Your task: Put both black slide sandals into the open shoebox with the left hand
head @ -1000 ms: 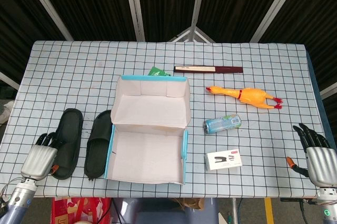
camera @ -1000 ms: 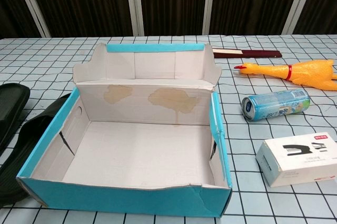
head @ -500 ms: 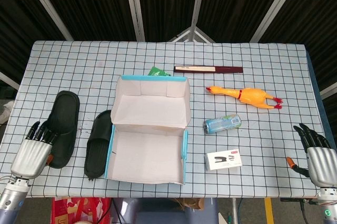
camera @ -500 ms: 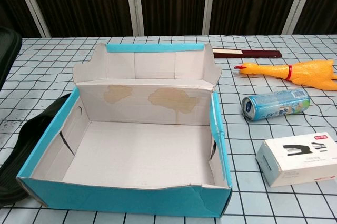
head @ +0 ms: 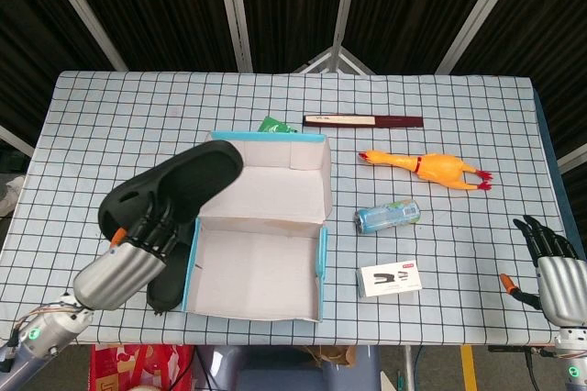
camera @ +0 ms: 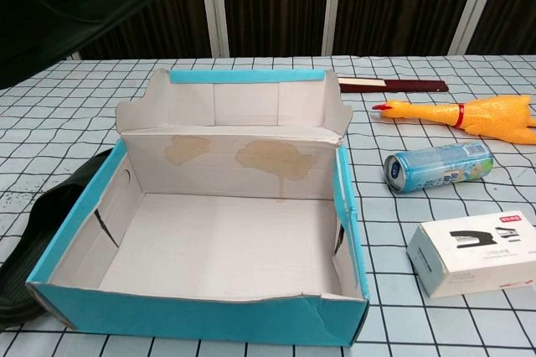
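Observation:
My left hand [head: 124, 267] grips one black slide sandal [head: 174, 184] and holds it in the air, above the left wall of the open shoebox [head: 260, 273]. In the chest view that sandal [camera: 79, 5] fills the top left corner, high above the shoebox [camera: 201, 315]. The second black sandal [head: 167, 283] lies flat on the table against the box's left side, partly hidden by my left hand; the chest view shows this second sandal [camera: 42, 231] at the left edge. My right hand [head: 554, 272] rests open at the table's right front corner, holding nothing.
Right of the box lie a blue can [head: 387, 217], a white stapler box [head: 390, 279] and a yellow rubber chicken [head: 431, 169]. A dark red flat case [head: 363, 121] and a green item [head: 271, 125] sit behind the box. The box's lid flap [head: 264, 180] stands open at the back.
My left hand has lifted the outer sandal off the table and carried it right and up, to above the box's left side. The other sandal and my right hand have not moved.

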